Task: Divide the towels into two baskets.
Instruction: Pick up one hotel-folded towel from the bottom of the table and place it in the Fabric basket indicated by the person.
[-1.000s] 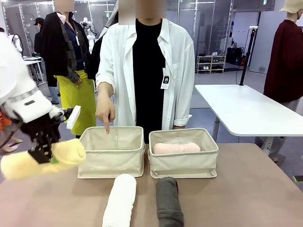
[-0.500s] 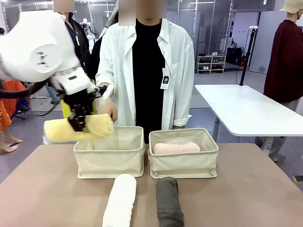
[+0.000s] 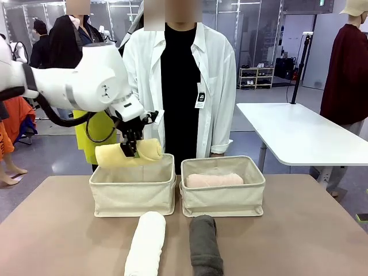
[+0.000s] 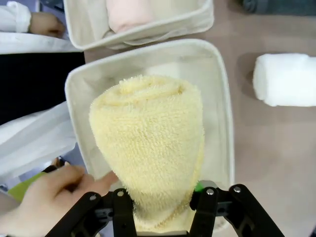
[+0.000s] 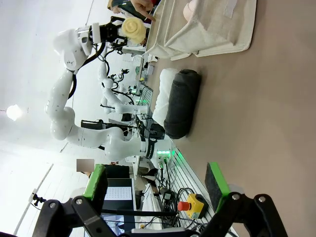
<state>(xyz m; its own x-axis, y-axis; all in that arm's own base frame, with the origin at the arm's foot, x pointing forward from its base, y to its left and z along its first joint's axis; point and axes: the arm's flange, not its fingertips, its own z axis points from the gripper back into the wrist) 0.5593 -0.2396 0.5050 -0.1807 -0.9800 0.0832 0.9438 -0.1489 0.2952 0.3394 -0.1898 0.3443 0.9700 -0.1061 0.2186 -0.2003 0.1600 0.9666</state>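
My left gripper [image 3: 131, 149] is shut on the pale yellow towel [image 3: 129, 154], which hangs level just above the left basket [image 3: 133, 195]. From the left wrist, the yellow towel [image 4: 150, 148] lies lengthwise over that basket [image 4: 224, 123], clamped in the left gripper [image 4: 160, 197]. The pale pink towel [image 3: 214, 180] lies in the right basket [image 3: 223, 201]. On the table in front of the baskets lie the white towel [image 3: 145, 241] and the dark grey towel [image 3: 205, 244]. My right gripper [image 5: 158, 185] is open above the table, well back from the grey towel [image 5: 181, 101].
A person in a white shirt [image 3: 184, 86] stands behind the baskets; one hand [image 4: 54, 197] rests at the left basket's far rim, close to my left fingers. A white table [image 3: 299, 135] stands at the back right.
My left arm has carried the yellow towel from the table's left edge to the right, over the left basket. The person's pointing hand is now hidden behind the arm.
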